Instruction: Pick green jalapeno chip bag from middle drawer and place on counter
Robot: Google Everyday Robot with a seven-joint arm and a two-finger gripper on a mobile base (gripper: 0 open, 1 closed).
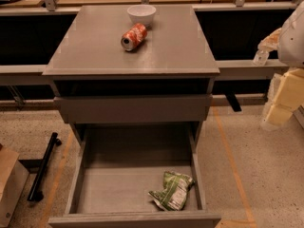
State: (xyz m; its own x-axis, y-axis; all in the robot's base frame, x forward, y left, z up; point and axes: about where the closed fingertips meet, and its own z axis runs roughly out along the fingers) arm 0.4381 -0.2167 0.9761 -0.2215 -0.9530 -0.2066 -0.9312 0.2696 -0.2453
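The green jalapeno chip bag (172,190) lies crumpled in the front right corner of the middle drawer (114,184), which is pulled wide open at the bottom of the view. The counter (90,51) is the grey top of the cabinet above it. My gripper (281,103) hangs at the right edge of the view, beside the cabinet above the height of the upper drawer front. It is well to the right of the bag, higher than it, and clear of the drawer.
A red soda can (134,36) lies on its side on the counter, with a white bowl (141,14) behind it. The upper drawer front (133,109) juts out slightly. A black bar (42,167) and a cardboard box (9,184) are on the floor at left.
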